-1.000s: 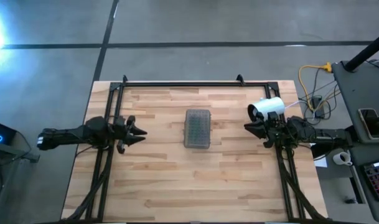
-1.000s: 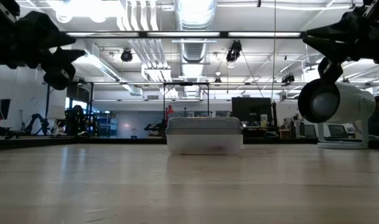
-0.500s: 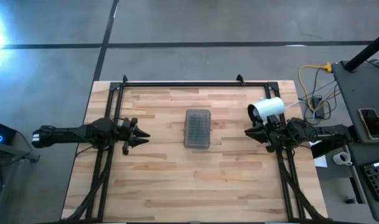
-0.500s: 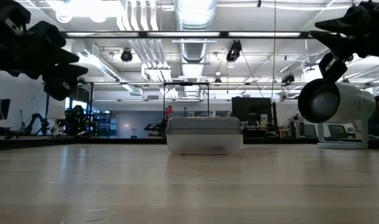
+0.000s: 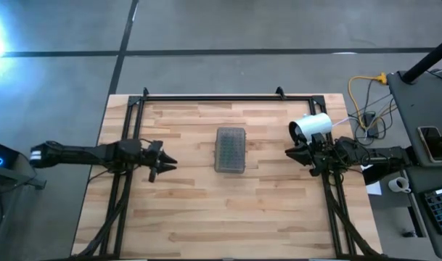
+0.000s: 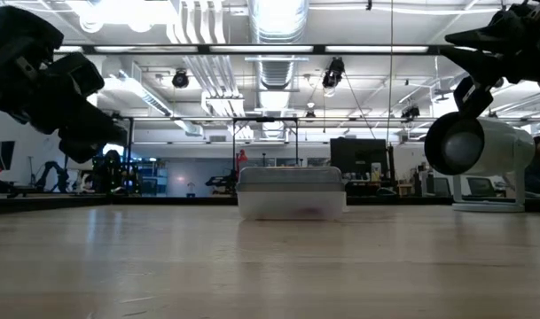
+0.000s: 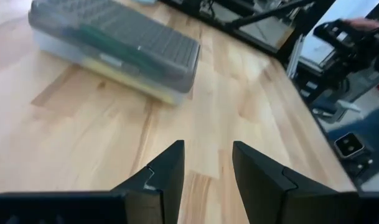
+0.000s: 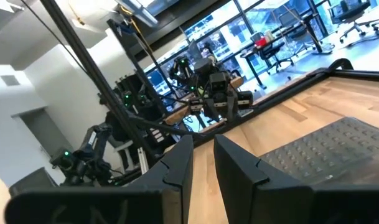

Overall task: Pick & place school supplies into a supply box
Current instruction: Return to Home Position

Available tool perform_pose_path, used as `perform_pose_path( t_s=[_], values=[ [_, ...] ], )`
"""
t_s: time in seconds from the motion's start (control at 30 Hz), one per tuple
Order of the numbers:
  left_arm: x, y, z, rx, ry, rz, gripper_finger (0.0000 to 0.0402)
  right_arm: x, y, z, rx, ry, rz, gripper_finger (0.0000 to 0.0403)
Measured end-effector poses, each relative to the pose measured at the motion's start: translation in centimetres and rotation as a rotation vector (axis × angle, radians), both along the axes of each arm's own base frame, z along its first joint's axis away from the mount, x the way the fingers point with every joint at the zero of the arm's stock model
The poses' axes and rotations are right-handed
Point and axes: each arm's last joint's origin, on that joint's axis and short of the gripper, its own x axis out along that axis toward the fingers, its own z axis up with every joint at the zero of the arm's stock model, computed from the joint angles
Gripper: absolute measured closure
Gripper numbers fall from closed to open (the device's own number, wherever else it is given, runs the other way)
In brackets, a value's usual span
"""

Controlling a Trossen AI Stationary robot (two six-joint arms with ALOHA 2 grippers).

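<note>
The supply box [image 5: 230,149] sits flat on its base at the middle of the table, its grey textured lid up; it also shows in the low view [image 6: 292,192]. Green and yellow supplies show through the supply box [image 7: 114,50] in the left wrist view; no supplies lie loose on the table. My left gripper [image 5: 170,161] hovers left of the box, open and empty, fingers pointing at it [image 7: 208,158]. My right gripper [image 5: 287,151] hovers right of the box, with a narrow gap between its fingers [image 8: 203,149], holding nothing.
A white cylindrical camera [image 5: 311,127] stands at the table's right side, just beyond my right gripper, and looms large in the low view [image 6: 478,146]. Black frame rails [image 5: 206,96] run along the far edge and down both sides. Bare wood lies near the box.
My left gripper has moved down. The box has stayed put.
</note>
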Motion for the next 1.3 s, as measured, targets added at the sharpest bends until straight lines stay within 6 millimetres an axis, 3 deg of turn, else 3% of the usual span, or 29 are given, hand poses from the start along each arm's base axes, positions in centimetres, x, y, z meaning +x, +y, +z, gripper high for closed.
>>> perform_pose_path(
  t_s=[0.57, 1.3],
  values=[
    [0.5, 0.0, -1.4, -0.009, 0.145, 0.0, 0.0281, 0.1, 0.0, -0.1, -0.001, 0.016, 0.0, 0.0344],
    [0.5, 0.0, -1.6, -0.01, 0.164, 0.0, 0.0281, 0.1, 0.0, -0.1, -0.001, 0.015, 0.0, 0.0344]
  ],
)
